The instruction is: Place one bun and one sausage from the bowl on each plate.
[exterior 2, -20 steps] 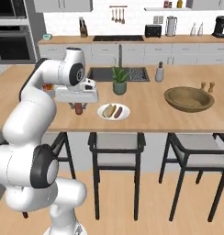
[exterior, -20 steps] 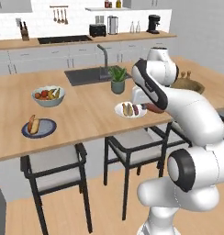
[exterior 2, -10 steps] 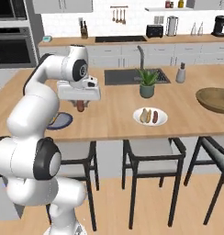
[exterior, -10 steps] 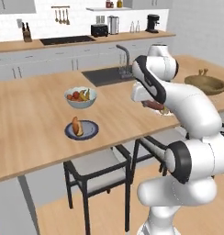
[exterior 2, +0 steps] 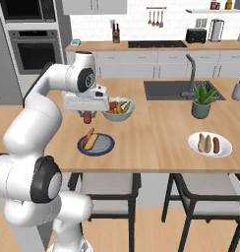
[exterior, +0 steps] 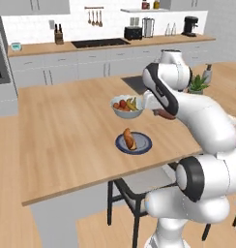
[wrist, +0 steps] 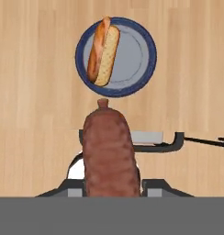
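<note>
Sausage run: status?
Gripper shut on sausage, carried above counter. Blue plate below holds bun, no sausage yet. Fruit bowl beside plate.

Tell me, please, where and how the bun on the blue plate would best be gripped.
Probably grip the bun across its narrow middle, coming straight down from above. It lies flat and lengthwise on the blue plate, long sides exposed, rim low. The gripper holds a sausage, so release that first.

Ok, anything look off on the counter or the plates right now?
Nothing stands out. The gripper holds a sausage above the counter; the blue plate has one bun, and the white plate carries its food neatly.
</note>
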Tool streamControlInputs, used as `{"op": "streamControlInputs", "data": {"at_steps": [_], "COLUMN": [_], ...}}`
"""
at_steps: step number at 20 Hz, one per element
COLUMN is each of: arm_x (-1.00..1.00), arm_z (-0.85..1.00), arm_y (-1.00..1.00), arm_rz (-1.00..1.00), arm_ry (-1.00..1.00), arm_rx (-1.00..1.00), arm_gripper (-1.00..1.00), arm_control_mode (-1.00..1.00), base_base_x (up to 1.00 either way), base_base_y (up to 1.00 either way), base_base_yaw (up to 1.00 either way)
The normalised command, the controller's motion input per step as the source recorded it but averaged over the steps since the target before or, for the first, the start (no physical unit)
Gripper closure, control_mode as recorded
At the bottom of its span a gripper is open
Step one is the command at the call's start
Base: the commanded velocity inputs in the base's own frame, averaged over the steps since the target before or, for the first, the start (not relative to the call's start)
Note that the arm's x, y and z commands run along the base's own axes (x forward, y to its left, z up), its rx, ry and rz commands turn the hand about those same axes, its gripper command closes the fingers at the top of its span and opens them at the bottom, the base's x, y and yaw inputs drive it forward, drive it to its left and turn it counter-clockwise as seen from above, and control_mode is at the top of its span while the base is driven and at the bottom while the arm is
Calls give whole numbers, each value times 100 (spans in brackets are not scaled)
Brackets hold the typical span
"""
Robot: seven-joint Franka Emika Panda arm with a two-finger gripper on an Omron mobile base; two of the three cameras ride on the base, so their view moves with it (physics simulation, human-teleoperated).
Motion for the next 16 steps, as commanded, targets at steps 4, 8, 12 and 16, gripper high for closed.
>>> {"op": "streamControlInputs", "data": {"at_steps": [4,8,12,16], "arm_x": [50,83,68,69], "arm_z": [-6,-61,-100,-100], "arm_y": [-2,-44,-18,0], "arm_rz": [10,9,1,0], "arm_ry": [1,0,-6,-13], "arm_rx": [0,6,3,1], "arm_gripper": [100,100,100,100], "arm_control_mode": [-100,-100,-100,-100], "base_base_x": [50,0,0,0], "base_base_y": [2,0,0,0], "base_base_yaw": [11,0,0,0]}}
